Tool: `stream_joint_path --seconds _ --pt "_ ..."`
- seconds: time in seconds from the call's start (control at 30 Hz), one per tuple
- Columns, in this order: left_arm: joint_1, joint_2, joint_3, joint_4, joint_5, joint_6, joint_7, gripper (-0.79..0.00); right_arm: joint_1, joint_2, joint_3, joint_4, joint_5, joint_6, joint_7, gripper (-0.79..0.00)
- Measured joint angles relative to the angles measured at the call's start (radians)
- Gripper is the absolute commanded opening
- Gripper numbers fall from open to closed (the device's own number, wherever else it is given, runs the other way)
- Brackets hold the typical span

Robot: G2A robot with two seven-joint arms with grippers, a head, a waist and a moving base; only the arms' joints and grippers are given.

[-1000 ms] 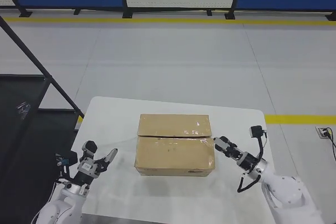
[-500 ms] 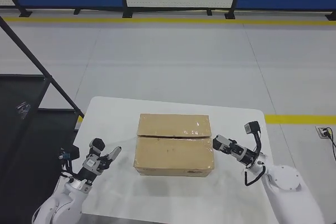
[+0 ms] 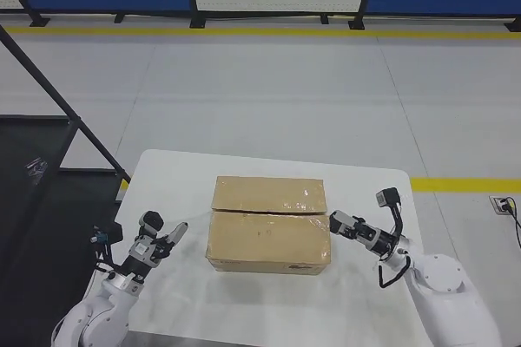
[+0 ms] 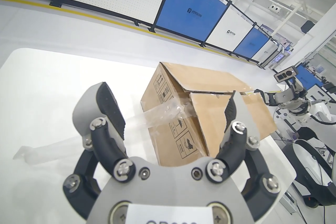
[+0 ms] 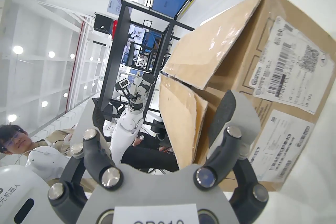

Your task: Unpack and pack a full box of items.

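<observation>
Jaws on both arms stand wide open and hold nothing. Those of the right gripper (image 5: 161, 104) straddle the torn edge of one top flap (image 5: 181, 117), a pad to either side with neither pressing the card. Just past them is the box (image 5: 231, 33) end with its labels (image 5: 288, 70). In the top view this gripper (image 3: 337, 221) meets the box (image 3: 269, 234) at the level of the seam (image 3: 269, 211), which is parted, the flap edges a little raised.

The left gripper (image 4: 169, 101) sits off the opposite end of the box (image 4: 210, 83), near it but not touching. Directly ahead of its jaws a loose strip of clear tape (image 4: 147, 114) trails from the box end down onto the table (image 4: 52, 78). Beyond that rises the printed end wall, then the split top, and farthest off the other arm. From above, this gripper (image 3: 165, 227) points at the box's end, with bare table (image 3: 174, 173) between.

I judge the work to be at the very start of unpacking: the tape looks to be off the seam, but no flap is folded back and no contents show. Next, the right jaws should probably close on the flap between them, then lift and swing it outward. The left may need to steady the box, which could slide or tip under the pull, or take the matching flap at its own end.
</observation>
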Motion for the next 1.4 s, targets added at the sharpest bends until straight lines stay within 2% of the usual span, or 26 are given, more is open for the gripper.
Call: stream_joint_path --seconds 0.23,0.43,0.5,0.73,1.0,1.2,1.33,1.4 --pt "-0.008 -0.002 0.001 0.0 -0.016 0.019 0.005 0.0 -0.008 0.008 0.023 -0.004 0.184 -0.037 0.131 0.0" --pt "-0.014 -0.004 0.008 -0.015 -0.036 0.033 0.004 0.0 -0.03 0.02 0.048 -0.034 0.351 -0.056 0.319 0.0" --pt "-0.014 -0.004 0.011 -0.022 -0.036 0.021 -0.007 0.0 -0.046 0.027 0.054 -0.075 0.373 -0.032 0.363 0.0" --pt "-0.007 0.006 0.001 -0.031 -0.011 -0.08 -0.065 0.0 -0.145 0.06 0.071 -0.258 0.299 -0.002 0.39 0.0" --pt "0.026 0.031 -0.045 -0.014 -0.006 -0.307 -0.206 0.0 -0.245 0.098 0.048 -0.373 0.061 -0.053 0.339 0.0" --pt "0.041 0.046 -0.055 -0.002 -0.002 -0.391 -0.298 0.0 -0.253 0.115 0.011 -0.37 -0.078 -0.059 0.329 0.0" --pt "0.04 0.049 -0.025 0.007 0.032 -0.393 -0.332 0.0 -0.228 0.112 -0.017 -0.336 -0.064 -0.014 0.284 0.0" --pt "0.032 0.049 -0.001 0.026 0.019 -0.398 -0.342 0.0 -0.211 0.107 -0.035 -0.312 -0.009 0.033 0.239 0.0"
